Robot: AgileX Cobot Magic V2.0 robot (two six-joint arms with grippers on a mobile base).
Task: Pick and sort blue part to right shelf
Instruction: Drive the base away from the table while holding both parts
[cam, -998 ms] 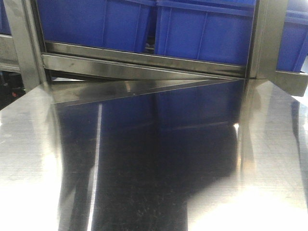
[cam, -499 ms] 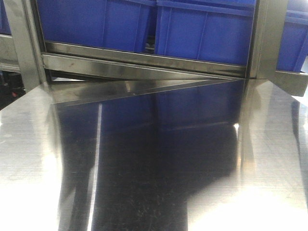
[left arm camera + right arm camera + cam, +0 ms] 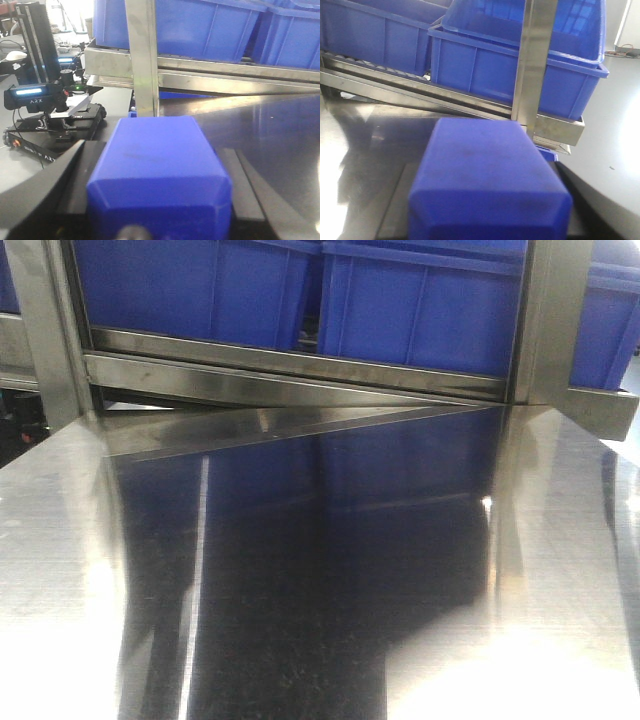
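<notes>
A blue part point(image 3: 157, 170) with a square matte body fills the lower left wrist view. My left gripper point(image 3: 157, 150) is shut on it, with a black finger point(image 3: 75, 175) on either side. Another blue part point(image 3: 487, 175) fills the lower right wrist view, and my right gripper point(image 3: 487, 165) is shut on it, its dark fingers point(image 3: 395, 200) flanking it. The right shelf point(image 3: 300, 365), a steel rack, stands at the table's far edge. Its upright post point(image 3: 535, 65) rises just beyond the right-hand part. Neither gripper appears in the front view.
Large blue bins point(image 3: 420, 300) sit on the rack's sloped tracks point(image 3: 370, 65). The shiny steel table point(image 3: 300, 590) stretches in front. A steel post point(image 3: 142, 55) stands ahead of the left gripper. Black equipment point(image 3: 45, 120) stands on the floor to the left.
The front view has shifted very slightly, and the rack now sits a few pixels further left. Nothing else differs.
</notes>
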